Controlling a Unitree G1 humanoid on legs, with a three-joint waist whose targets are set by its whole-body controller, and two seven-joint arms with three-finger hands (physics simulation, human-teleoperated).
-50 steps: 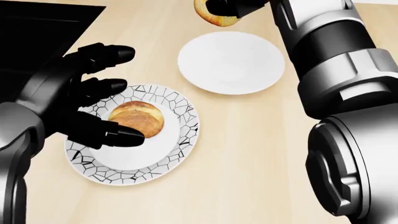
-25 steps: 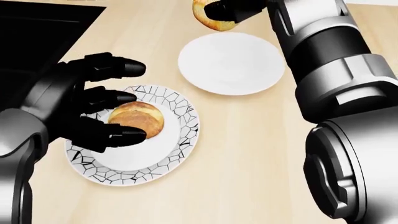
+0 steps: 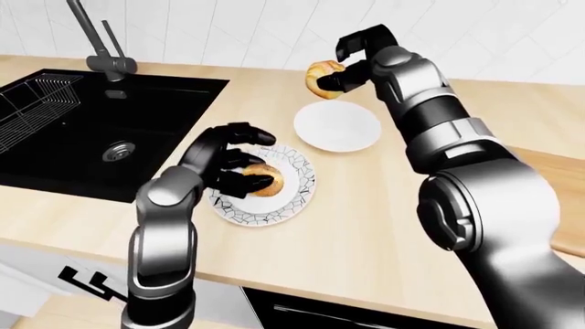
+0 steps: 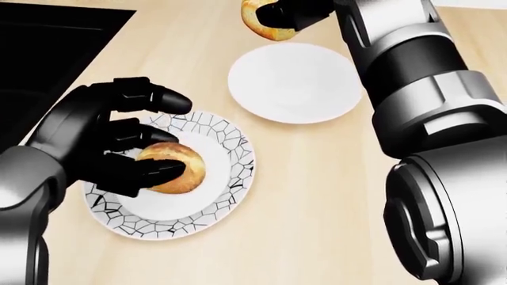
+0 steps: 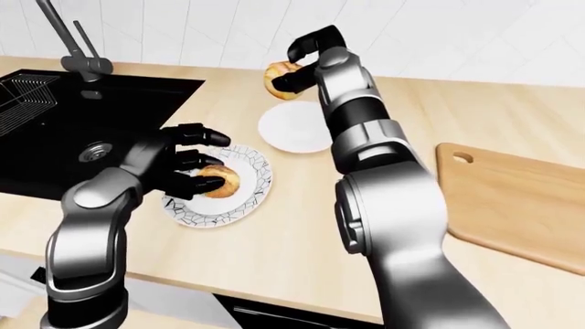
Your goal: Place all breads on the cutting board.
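A round golden bun (image 4: pixel 188 168) lies on a white plate with a black crackle rim (image 4: pixel 231 196). My left hand (image 4: pixel 170 138) comes in from the left, its thumb and fingers closed round the bun on the plate. My right hand (image 4: pixel 289 16) is shut on a round golden bun and holds it in the air beyond the top edge of a plain white plate (image 4: pixel 295 80). The wooden cutting board (image 5: pixel 512 202) lies at the right of the right-eye view, far from both hands, with nothing on it.
A black sink (image 3: pixel 82 127) with a faucet (image 3: pixel 105 51) and a wire rack fills the left of the counter. A tiled wall runs along the top. The counter edge runs along the bottom, close to the crackle plate.
My left hand has closed in from the left and wrapped round the bun, which has shifted slightly down on its plate. The right hand with its bun has drifted slightly left.
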